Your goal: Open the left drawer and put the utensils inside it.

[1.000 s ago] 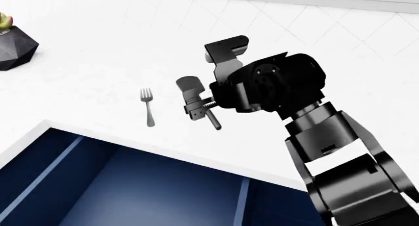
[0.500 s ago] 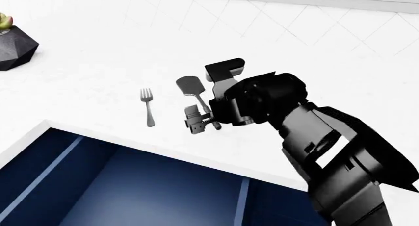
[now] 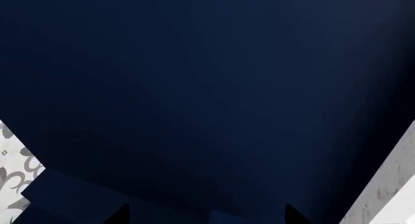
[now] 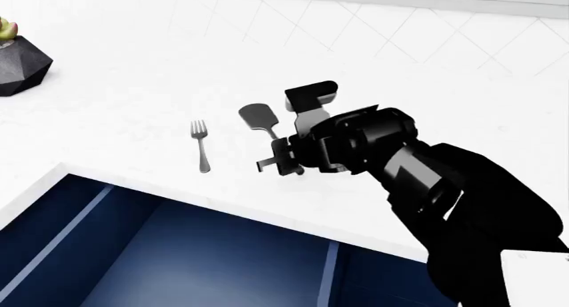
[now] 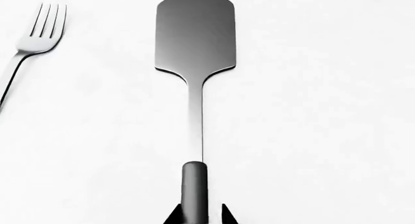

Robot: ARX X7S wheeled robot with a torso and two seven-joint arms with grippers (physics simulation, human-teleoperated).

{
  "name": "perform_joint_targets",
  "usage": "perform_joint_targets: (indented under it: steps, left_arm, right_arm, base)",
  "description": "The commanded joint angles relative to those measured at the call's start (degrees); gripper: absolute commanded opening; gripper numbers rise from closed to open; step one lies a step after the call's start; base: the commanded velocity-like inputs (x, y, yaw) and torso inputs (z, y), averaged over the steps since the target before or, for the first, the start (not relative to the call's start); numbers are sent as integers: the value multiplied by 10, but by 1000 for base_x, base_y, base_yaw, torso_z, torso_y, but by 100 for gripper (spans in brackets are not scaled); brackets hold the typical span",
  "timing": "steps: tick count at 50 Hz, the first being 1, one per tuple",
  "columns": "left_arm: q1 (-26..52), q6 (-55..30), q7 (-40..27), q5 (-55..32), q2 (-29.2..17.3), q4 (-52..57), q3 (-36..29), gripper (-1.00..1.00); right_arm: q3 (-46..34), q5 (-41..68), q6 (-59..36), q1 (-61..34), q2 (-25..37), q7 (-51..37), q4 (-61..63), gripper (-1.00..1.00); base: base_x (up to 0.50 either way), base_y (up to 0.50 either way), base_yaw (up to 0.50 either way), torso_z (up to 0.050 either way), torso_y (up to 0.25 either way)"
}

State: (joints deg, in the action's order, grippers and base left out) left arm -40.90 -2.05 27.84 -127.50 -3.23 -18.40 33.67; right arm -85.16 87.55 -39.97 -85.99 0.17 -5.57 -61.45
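The left drawer (image 4: pixel 178 254) stands pulled open under the white counter's front edge, showing a bare navy interior. Two utensils lie flat on the counter behind it. The fork (image 4: pixel 202 146) (image 5: pixel 32 42) is on the left and the dark-grey spatula (image 4: pixel 258 116) (image 5: pixel 194 39) lies beside it. My right gripper (image 4: pixel 268 164) (image 5: pixel 199 216) is down at the end of the spatula's handle, its jaws narrowly straddling it. One fingertip touches the handle and a small gap shows at the other. My left gripper (image 3: pixel 205 216) is open close to a navy surface and does not show in the head view.
A dark faceted planter (image 4: pixel 20 67) with a green plant stands at the counter's far left. A white tiled wall (image 4: pixel 400 34) rises behind the counter. The counter's front edge (image 4: pixel 222 202) runs diagonally just above the drawer opening.
My right gripper has come down and toward the counter's front edge, settling at the spatula's handle end and uncovering the blade. Fork, spatula and drawer have not moved.
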Motion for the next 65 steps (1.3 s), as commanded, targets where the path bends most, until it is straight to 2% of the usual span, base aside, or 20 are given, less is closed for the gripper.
perform_joint_targets:
  steps: [1,18,22,26,33,37,44,53,58,65]
  left_arm:
    - [2,3,1,3,-1,4,-7,100]
    - [3,12,1,7,-1,12,-15,100]
    - [7,14,2,7,-3,4,-18,100]
    - [10,13,6,6,-6,-5,-20,100]
    - [14,14,6,6,-9,-12,-23,100]
    - [15,16,5,5,-10,-14,-24,100]
    - [15,14,7,3,-11,-15,-26,100]
    - [14,17,5,5,-10,-7,-29,100]
    - [19,17,8,5,-13,-16,-32,100]
    - [23,14,11,2,-17,-27,-35,100]
  right_arm:
    - [-41,51,21,21,-2,2,-19,-100]
    - [-40,73,53,-14,11,-26,-16,-100]
    - [7,105,74,-38,173,-194,315,-100]
    - [33,123,71,-65,250,-267,494,-100]
    - [43,131,50,-79,321,-295,688,-100]
    - [28,107,33,-76,336,-310,796,-100]
    - [90,147,72,-110,383,-359,916,-100]
    - [139,179,103,-135,418,-373,1013,-100]
    - [115,81,112,-64,390,-291,1020,-100]
    - [80,8,121,2,356,-227,987,-100]
  base:
    - [0,0,0,0,0]
    - [0,0,0,0,0]
    - [0,0,0,0,0]
    - [0,0,0,0,0]
    - [0,0,0,0,0]
    - [0,0,0,0,0]
    - [0,0,0,0,0]
    - [0,0,0,0,0]
    - [0,0,0,0,0]
    - [0,0,0,0,0]
